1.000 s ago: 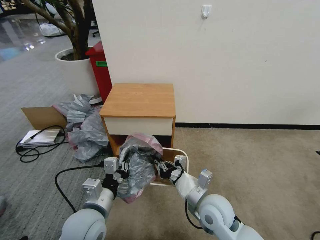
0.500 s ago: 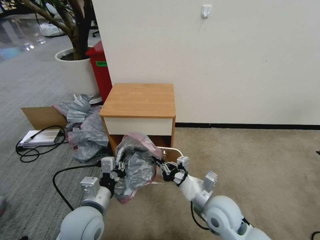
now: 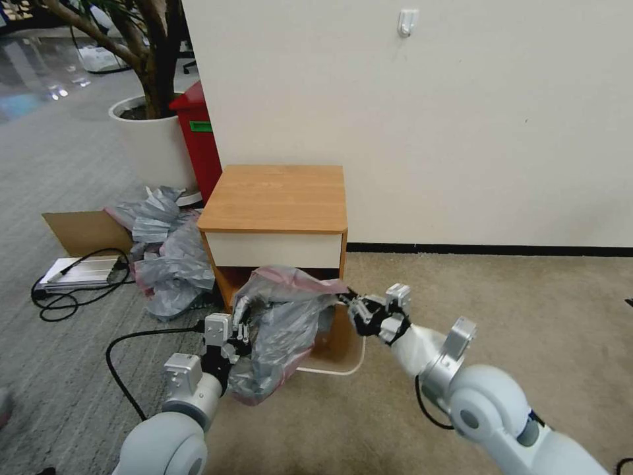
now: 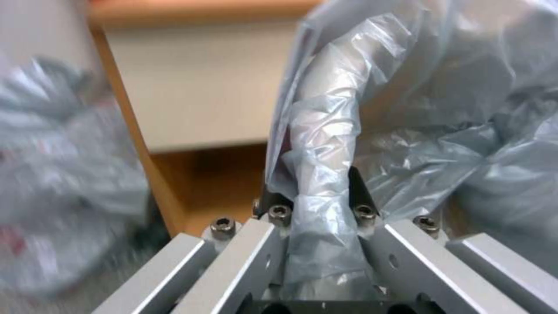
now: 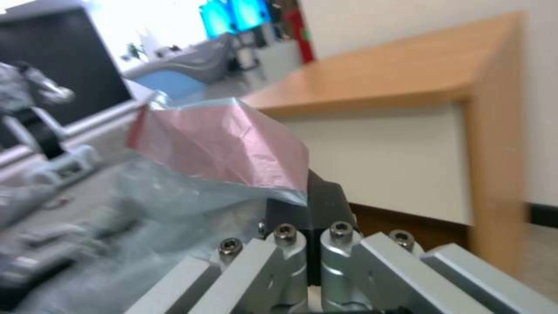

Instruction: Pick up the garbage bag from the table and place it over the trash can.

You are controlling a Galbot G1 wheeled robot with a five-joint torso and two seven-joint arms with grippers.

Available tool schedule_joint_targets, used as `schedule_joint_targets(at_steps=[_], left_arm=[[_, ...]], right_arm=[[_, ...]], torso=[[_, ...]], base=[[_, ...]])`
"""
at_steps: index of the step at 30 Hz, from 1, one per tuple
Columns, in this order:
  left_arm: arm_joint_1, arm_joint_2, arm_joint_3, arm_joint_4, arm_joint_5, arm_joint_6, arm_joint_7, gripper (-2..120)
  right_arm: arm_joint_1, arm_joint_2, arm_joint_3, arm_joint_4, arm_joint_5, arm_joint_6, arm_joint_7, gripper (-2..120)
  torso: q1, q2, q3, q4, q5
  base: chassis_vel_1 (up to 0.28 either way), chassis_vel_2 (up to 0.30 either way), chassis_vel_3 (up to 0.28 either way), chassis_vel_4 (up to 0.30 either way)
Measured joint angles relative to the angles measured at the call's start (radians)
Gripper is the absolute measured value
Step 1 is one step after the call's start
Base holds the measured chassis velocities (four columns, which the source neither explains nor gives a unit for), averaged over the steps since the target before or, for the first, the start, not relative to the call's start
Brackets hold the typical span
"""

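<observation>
Left gripper (image 3: pixel 239 328) pinches a bunched fold of the garbage bag (image 3: pixel 283 330); fingers (image 4: pixel 360 192) clamp the plastic. Right gripper (image 3: pixel 351 305) pinches the bag's pinkish-red edge, jaws pressed together. Bag hangs stretched between both, above the trash can (image 3: pixel 343 366), in front of the table (image 3: pixel 277 198).

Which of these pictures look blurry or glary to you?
Head view: sharp, with glare on the shiny floor far back. Left wrist view: garbage bag crisp, bag heap smeared. Right wrist view: table soft, background windows blown out.
</observation>
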Motion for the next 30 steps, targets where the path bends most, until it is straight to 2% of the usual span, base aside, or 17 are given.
schedule_joint_targets(at_steps=[6, 16, 26, 30], left_arm=[[0.007, 0.005, -0.011, 0.008, 0.038, -0.083, 0.006, 3], [0.000, 0.002, -0.010, 0.002, 0.005, -0.125, 0.005, 3], [-0.015, -0.008, -0.010, -0.012, -0.099, -0.114, -0.004, 3], [-0.032, -0.022, -0.016, -0.012, -0.183, -0.061, -0.039, 3]], right_arm=[[-0.011, -0.045, 0.036, -0.018, -0.002, -0.053, 0.047, 0], [-0.043, -0.099, 0.070, -0.044, -0.031, -0.076, 0.047, 0], [-0.087, -0.130, 0.105, -0.058, -0.053, -0.077, 0.029, 0], [-0.154, -0.123, 0.164, -0.051, -0.074, -0.057, 0.013, 0]], torso=[[0.000, 0.000, 0.000, 0.0000, -0.0001], [0.000, 0.000, 0.000, 0.0000, -0.0001], [0.000, 0.000, 0.000, 0.0000, 0.0000], [0.000, 0.000, 0.000, 0.0001, 0.0000]], base=[[0.000, 0.000, 0.000, 0.000], [0.000, 0.000, 0.000, 0.000], [0.000, 0.000, 0.000, 0.000], [0.000, 0.000, 0.000, 0.000]])
